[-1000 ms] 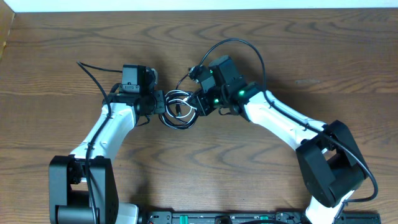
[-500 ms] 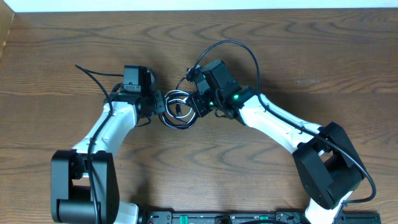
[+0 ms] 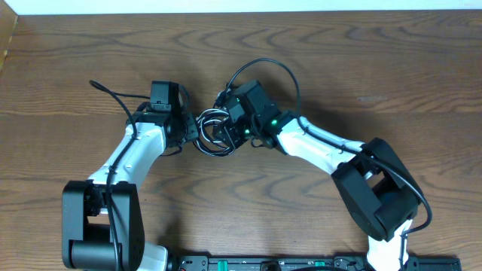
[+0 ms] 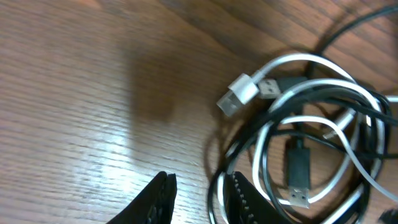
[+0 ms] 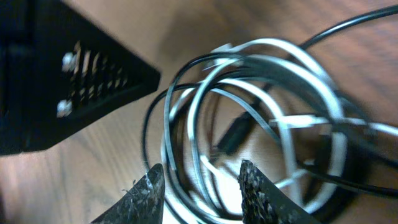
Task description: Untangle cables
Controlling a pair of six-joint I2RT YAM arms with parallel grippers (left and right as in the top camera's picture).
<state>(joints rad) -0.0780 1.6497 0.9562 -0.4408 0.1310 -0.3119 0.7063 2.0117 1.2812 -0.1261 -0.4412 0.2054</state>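
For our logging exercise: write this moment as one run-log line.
left claw: open, at coil edge | right claw: open over loops | white cord, black cord: tangled together on table

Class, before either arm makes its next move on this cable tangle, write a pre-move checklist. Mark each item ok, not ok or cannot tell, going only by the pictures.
1. Left end effector open: ok.
2. Right end effector open: ok.
3. Only one cable between the right end effector's fingers: not ok. Strands of the white cable and the black cable both pass there.
4. Cables lying apart: not ok. Their loops are interlaced in one coil.
5. White plug exposed at the coil's edge: ok.
6. Fingers clear of the table: cannot tell.
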